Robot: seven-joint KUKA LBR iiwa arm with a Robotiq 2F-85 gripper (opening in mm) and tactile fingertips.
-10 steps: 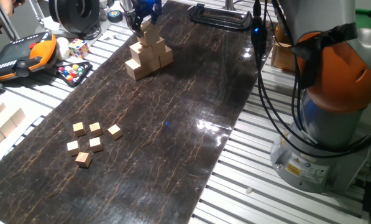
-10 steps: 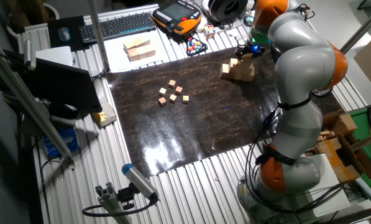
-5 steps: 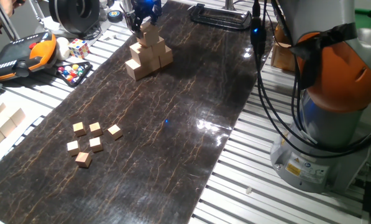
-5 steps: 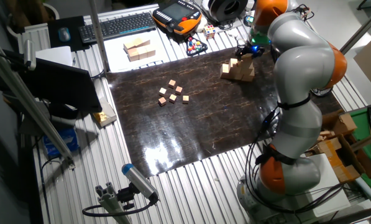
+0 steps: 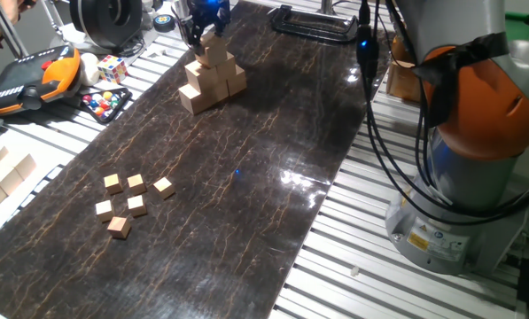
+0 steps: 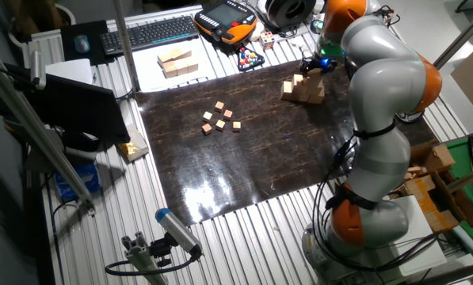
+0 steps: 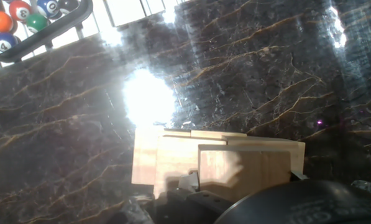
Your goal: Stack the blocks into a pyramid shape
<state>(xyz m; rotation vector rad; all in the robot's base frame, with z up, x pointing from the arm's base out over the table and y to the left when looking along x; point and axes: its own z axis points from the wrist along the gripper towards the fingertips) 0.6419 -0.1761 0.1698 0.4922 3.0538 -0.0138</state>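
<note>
Step in hand, as I judge it: seating the top block. The claw (image 5: 202, 27) sits at the apex of the blocks (image 5: 213, 75), upper left of centre in one fixed view. Whether its fingers grip the top cube or have parted, I cannot tell; the hand view shows only the block's face against the claw body.

The blocks (image 6: 305, 89) are plain light-tan wooden cubes, tiered on the dark marbled tabletop (image 5: 246, 177); the stack looks complete and reasonably square.

Next move calls for a clean release, then a straight vertical lift without dragging the apex sideways.
</note>
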